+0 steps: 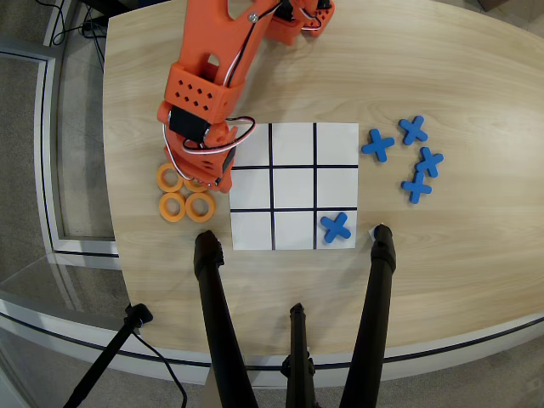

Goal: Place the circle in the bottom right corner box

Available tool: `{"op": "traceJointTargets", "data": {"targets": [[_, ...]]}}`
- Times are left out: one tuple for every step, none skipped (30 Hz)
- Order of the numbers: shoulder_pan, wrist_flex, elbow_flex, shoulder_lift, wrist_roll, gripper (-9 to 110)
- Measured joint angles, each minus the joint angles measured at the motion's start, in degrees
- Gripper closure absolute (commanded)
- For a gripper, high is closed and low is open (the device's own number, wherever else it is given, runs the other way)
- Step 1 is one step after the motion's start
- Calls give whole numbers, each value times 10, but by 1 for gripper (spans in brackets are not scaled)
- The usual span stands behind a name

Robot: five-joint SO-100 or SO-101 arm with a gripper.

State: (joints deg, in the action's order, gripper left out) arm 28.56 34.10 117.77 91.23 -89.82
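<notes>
In the overhead view, three orange rings lie on the wooden table left of the white three-by-three board: one at upper left, two below. A fourth ring peeks out under the orange arm. My gripper hangs over that fourth ring at the board's left edge; its jaws are hidden by the wrist. The view's lower right corner cell holds a blue cross. The other corner cells are bare: upper left, upper right, lower left.
Several loose blue crosses lie on the table right of the board. Three black tripod legs rise at the table's near edge. The arm's base stands at the far edge.
</notes>
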Motion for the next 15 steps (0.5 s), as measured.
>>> {"op": "traceJointTargets", "data": {"targets": [[0, -1, -3, -5, 0, 81], [0, -3, -5, -10, 0, 81], [0, -4, -7, -13, 0, 81], [0, -4, -10, -18, 0, 81], [0, -4, -13, -22, 0, 81], [0, -4, -17, -26, 0, 81], [0, -4, -17, -30, 0, 81], [0, -4, -18, -32, 0, 81], [0, -4, -18, -36, 0, 81], [0, -4, -20, -40, 0, 81], [0, -6, -22, -43, 0, 81], [0, -7, -25, -46, 0, 81], [0, -8, -26, -48, 0, 81], [0, -10, -26, -51, 0, 81], [0, -11, -27, -53, 0, 81]]}}
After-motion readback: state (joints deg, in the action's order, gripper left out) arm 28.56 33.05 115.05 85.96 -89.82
